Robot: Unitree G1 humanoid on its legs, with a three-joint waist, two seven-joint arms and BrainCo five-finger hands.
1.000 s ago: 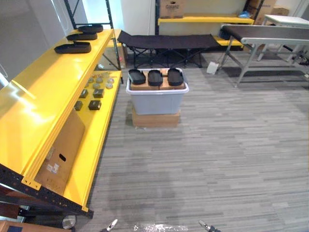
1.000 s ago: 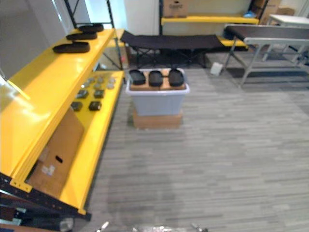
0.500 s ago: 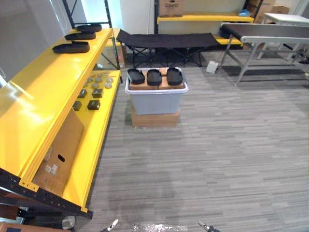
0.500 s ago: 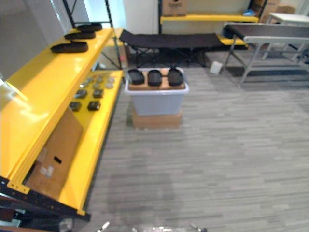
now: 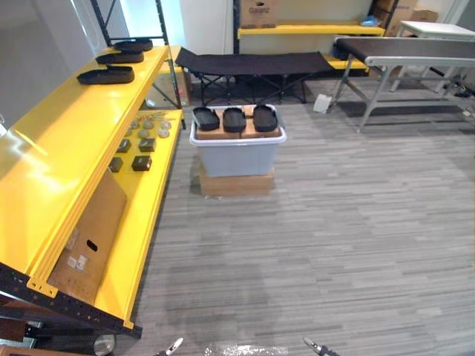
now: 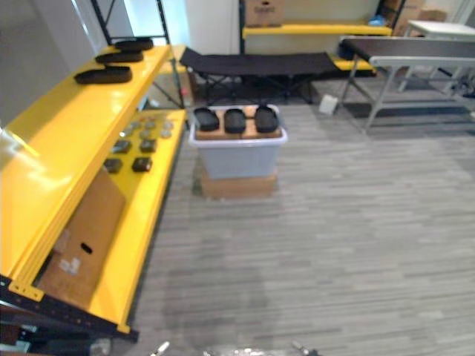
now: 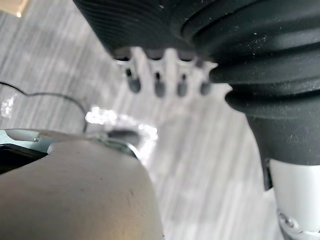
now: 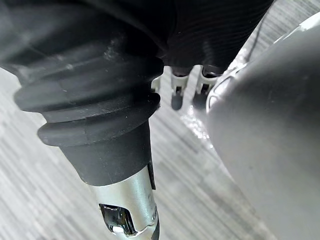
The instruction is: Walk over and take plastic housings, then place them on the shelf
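Three black oval plastic housings lie side by side on cardboard on top of a grey bin, a few steps ahead on the floor. Three more black housings rest at the far end of the yellow shelf's upper board on my left. My left hand hangs by my side with straight fingers and holds nothing. My right hand hangs the same way, empty. Their tips just show at the lower edge, left and right.
The bin stands on a flat cardboard box. The lower yellow shelf carries several small parts and a leaning cardboard sheet. A black folding cot and a grey conveyor table stand beyond the bin. Grey floor lies between.
The whole picture has shifted a little, so the camera moved. The housings, bin and shelf stay where they were; both hands still hang empty.
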